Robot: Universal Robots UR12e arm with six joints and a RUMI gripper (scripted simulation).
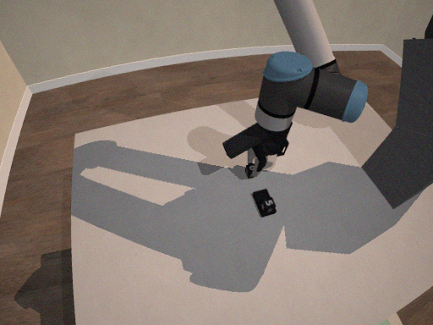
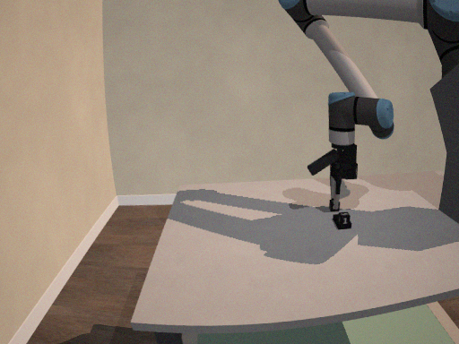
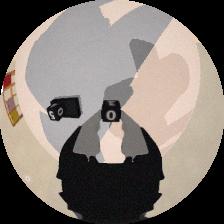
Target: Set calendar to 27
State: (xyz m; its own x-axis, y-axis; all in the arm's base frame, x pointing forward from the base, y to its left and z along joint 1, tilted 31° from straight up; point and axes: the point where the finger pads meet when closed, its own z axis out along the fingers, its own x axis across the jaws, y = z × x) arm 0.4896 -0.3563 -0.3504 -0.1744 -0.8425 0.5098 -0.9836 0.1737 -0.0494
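The tray (image 1: 259, 196) (image 2: 336, 219) (image 3: 73, 106) sits mid-table with one cube (image 1: 268, 206) (image 2: 344, 219) (image 3: 55, 112) at its right end. The other cube (image 1: 251, 170) (image 2: 333, 205) (image 3: 111, 112), just beyond it, is pinched by the gripper (image 1: 256, 164) (image 2: 335, 200) (image 3: 111, 110). No 27 shows; turning and seating this cube likely remain, perhaps resetting its mate too.

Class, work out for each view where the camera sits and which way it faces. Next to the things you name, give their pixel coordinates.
Top: high over the table (image 1: 127, 271) (image 2: 251, 291), looking steeply down; arm (image 1: 276, 95) (image 2: 342, 112) and fingers show.
Exterior: lower, off one side, looking across the table to a wall; arm and fingers show.
Wrist: by the gripper (image 1: 255, 167) (image 2: 334, 203) (image 3: 111, 110), facing along its fingers.
Top and wrist share both cubes (image 1: 250, 170) (image 2: 334, 205) (image 3: 111, 111) (image 1: 268, 205) (image 2: 344, 219) (image 3: 56, 110).
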